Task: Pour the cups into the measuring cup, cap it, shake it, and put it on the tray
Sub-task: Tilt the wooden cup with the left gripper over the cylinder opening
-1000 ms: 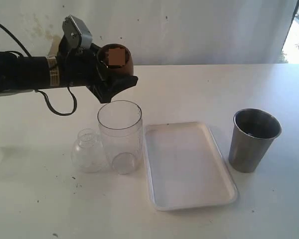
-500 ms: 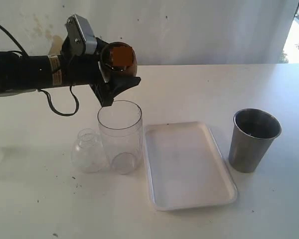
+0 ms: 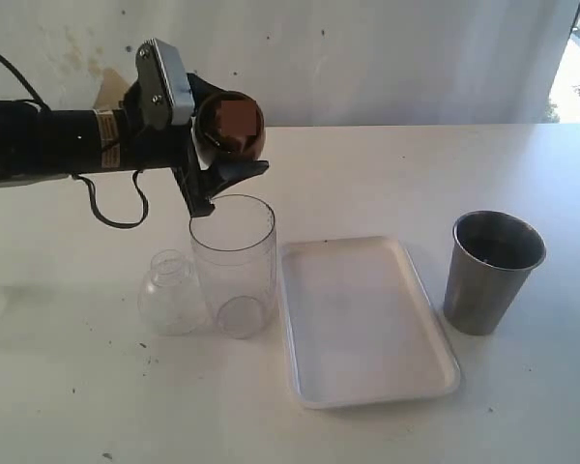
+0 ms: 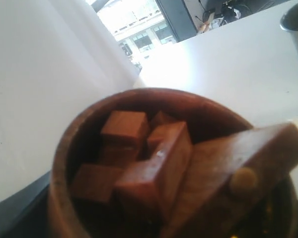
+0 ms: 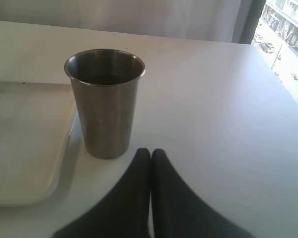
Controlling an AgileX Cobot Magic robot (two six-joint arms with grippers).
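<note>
**Nearly sideways: wooden cup tipped over the measuring cup**

The wooden cup [image 3: 228,126] is clamped in the left tool [image 3: 217,155], above the measuring cup [image 3: 233,261] and slightly behind its open rim, clear of it. The wooden cup's axis lies close to level, with the mouth turned out toward the exterior camera. The left wrist view looks straight into it and shows brown blocks [image 4: 154,168] piled inside. The measuring cup stands upright on the desk [image 3: 522,406], long axis vertical and mouth up.

A second ago the wooden cup was less tipped, with its mouth angled more upward. Since then it has rolled further over. The blocks are still inside.

The left arm comes in level from the left of the measuring cup, with the forearm horizontal and the wrist rolled.

A small clear jar [image 3: 172,293] stands just left of the measuring cup, touching or nearly so. The tray [image 3: 367,387] lies just to its right. The steel tumbler [image 3: 491,274] stands upright beyond the tray. The right tool [image 5: 150,163] is near the tumbler but apart from it, with its jaws pressed together and holding nothing.
</note>
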